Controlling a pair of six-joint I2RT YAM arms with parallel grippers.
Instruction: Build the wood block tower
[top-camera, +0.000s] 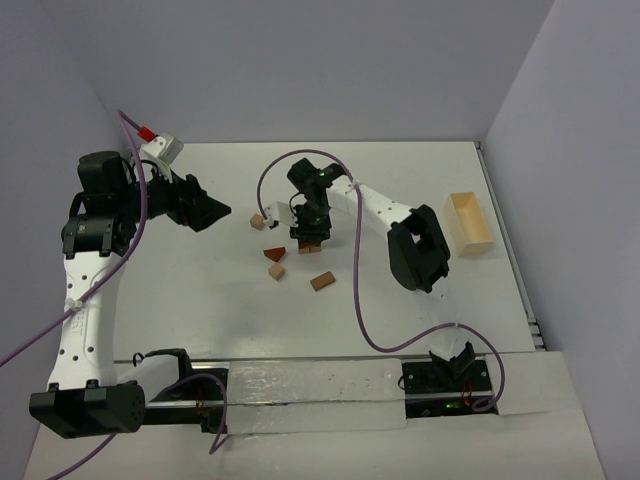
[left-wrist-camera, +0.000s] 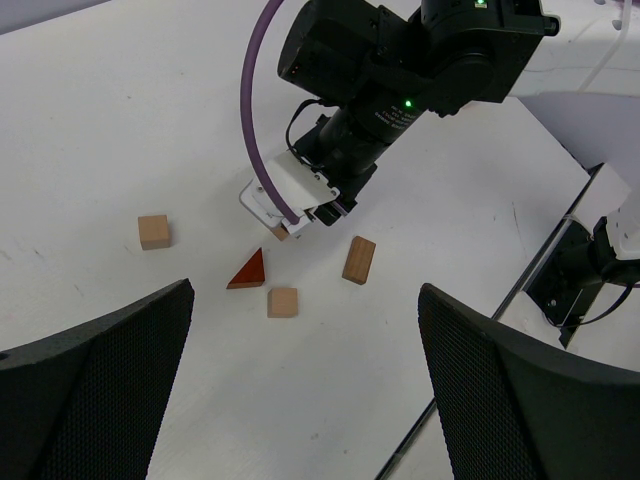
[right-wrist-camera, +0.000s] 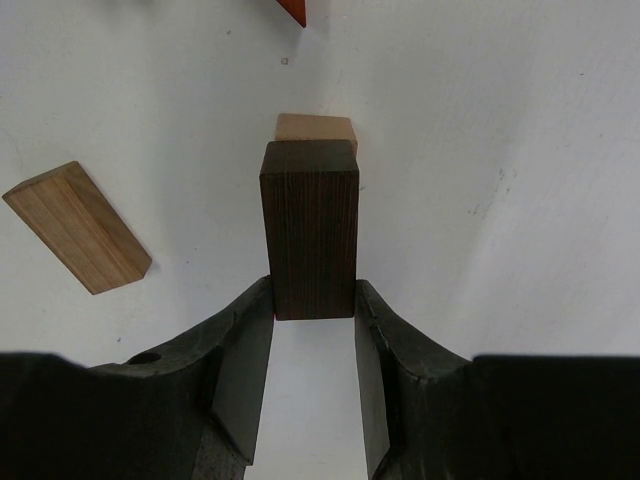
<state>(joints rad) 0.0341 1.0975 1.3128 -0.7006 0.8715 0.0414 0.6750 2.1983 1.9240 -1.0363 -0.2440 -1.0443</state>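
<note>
1. The dark brown block (right-wrist-camera: 310, 230) is gripped by one end between the fingers (right-wrist-camera: 245, 350) of the right end effector (right-wrist-camera: 312, 305), over the middle of the bench (top-camera: 200, 300). Its long axis runs across the fingers.
2. A tan block (right-wrist-camera: 315, 128) is seen just past the dark brown block's far end. Whether the two touch cannot be told.
3. The left end effector (top-camera: 208, 212) is released, with its fingers (left-wrist-camera: 100, 370) spread wide and nothing between them. It is well apart to the left of the blocks.
4. A red triangular piece (left-wrist-camera: 248, 272) is laid flat on the bench, with a tan cube (left-wrist-camera: 282, 302) just beside it.
5. A light brown bar (left-wrist-camera: 358, 259) is laid flat near the right end effector, apart from the other pieces.
6. A second tan cube (left-wrist-camera: 153, 231) is set alone, toward the left arm's side.
7. A pale wooden box (top-camera: 469, 222) is seen at the bench's right edge, well apart from the blocks.
</note>
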